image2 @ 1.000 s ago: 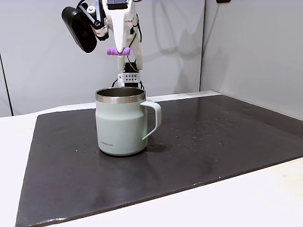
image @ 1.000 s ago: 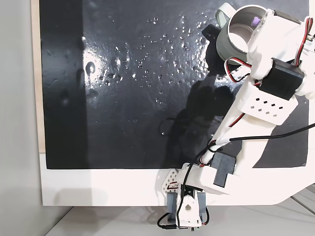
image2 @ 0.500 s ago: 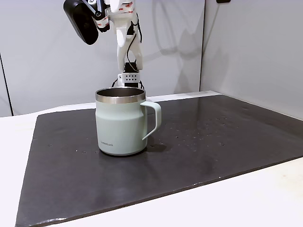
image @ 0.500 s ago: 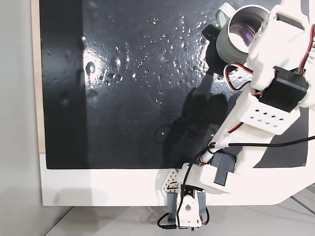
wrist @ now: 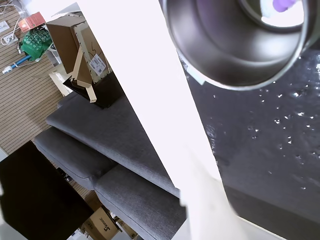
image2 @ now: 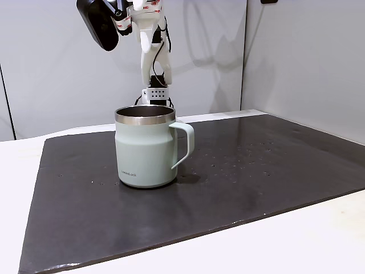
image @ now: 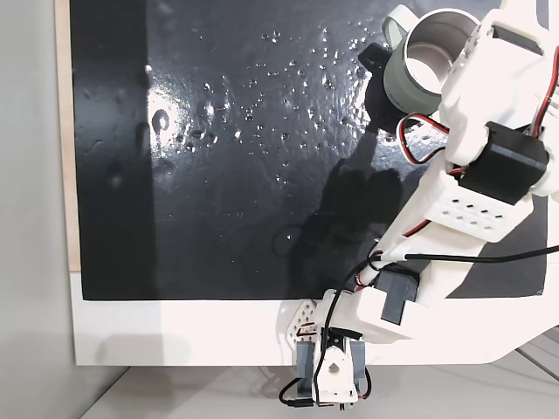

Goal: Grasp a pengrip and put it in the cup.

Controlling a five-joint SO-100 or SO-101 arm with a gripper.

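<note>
The pale grey-green cup [image2: 142, 151] stands upright on the black mat, its handle to the right in a fixed view. From above, the cup [image: 397, 83] sits at the mat's top right, partly under my arm's wrist [image: 493, 70]. My gripper [image2: 149, 54] hangs open and holds nothing, well above the cup's mouth. In the wrist view the purple pengrip [wrist: 282, 4] lies at the bottom of the cup's shiny steel inside [wrist: 225, 55]. One white finger [wrist: 150, 100] crosses that view diagonally.
The black mat [image: 244, 157] covers most of the white table [image: 175, 332] and carries small droplets or specks. The arm's base [image: 332, 375] is at the table's near edge. Grey walls [image2: 296, 57] stand behind the mat. A grey sofa [wrist: 100, 145] lies beyond the table.
One second ago my gripper held the pengrip above the cup. It has since let go, the pengrip has fallen into the cup, and the gripper has risen a little.
</note>
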